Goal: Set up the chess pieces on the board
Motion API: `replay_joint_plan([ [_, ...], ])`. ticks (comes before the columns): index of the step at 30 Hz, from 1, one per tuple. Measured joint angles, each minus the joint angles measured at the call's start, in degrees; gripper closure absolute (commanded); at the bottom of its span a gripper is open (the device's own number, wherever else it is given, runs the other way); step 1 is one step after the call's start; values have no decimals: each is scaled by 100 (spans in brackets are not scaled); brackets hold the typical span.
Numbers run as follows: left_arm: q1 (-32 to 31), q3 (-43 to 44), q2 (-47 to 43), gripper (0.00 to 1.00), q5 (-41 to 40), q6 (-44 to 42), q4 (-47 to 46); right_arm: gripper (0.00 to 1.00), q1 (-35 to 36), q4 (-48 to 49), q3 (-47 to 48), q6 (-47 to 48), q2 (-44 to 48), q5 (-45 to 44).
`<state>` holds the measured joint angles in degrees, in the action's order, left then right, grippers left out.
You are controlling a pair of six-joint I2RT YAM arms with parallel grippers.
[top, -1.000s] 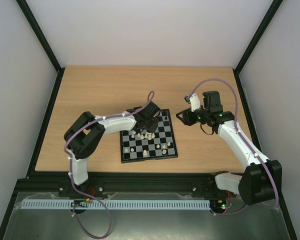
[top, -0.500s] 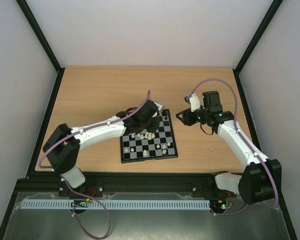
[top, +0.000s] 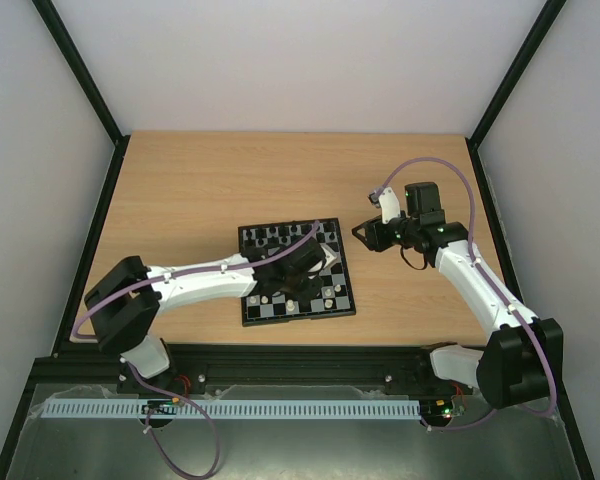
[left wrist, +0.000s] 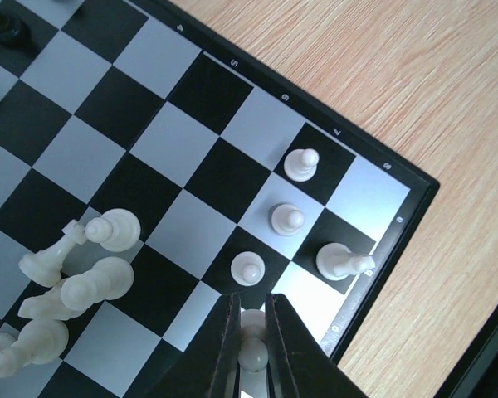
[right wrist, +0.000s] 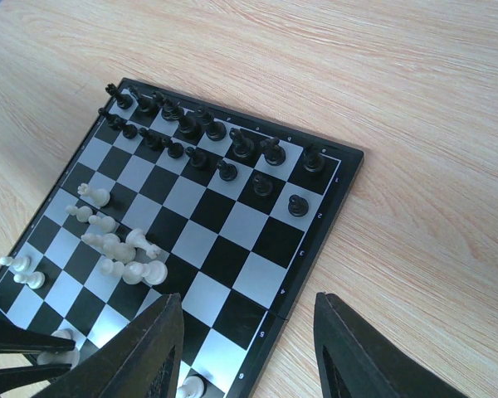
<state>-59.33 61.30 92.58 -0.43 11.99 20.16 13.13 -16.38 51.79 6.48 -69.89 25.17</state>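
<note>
Board point(top: 298, 272) lies flat on the bench point(top: 200, 190), approx mid-bench, in front of the left arm. Black pieces point(right wrist: 191, 133) stand in 2 rows along its far edge. White pieces point(left wrist: 66, 290) stand, mostly upright, in a loose cluster, touching each other, towards the middle of the board. By the near-right corner 3 standing pawns point(left wrist: 287, 219) make a straight line, one per square, w/ a taller white piece point(left wrist: 342, 261) just beside them on a dark square at the edge. Left gripper point(left wrist: 251, 311) is over the edge row next to these, jaws almost together & pinching a white pawn point(left wrist: 251, 352) btw them; can't tell if it touches the square. Right gripper point(right wrist: 247, 332) hangs above the bench just off the board's far-right corner, jaws spread wide, nothing btw them.
</note>
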Motion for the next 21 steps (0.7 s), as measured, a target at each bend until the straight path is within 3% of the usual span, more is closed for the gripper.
replay_joint_plan([
  [21,0,-142,581,91,-52,2,168,56,-2,-4,0,61,-44,2],
])
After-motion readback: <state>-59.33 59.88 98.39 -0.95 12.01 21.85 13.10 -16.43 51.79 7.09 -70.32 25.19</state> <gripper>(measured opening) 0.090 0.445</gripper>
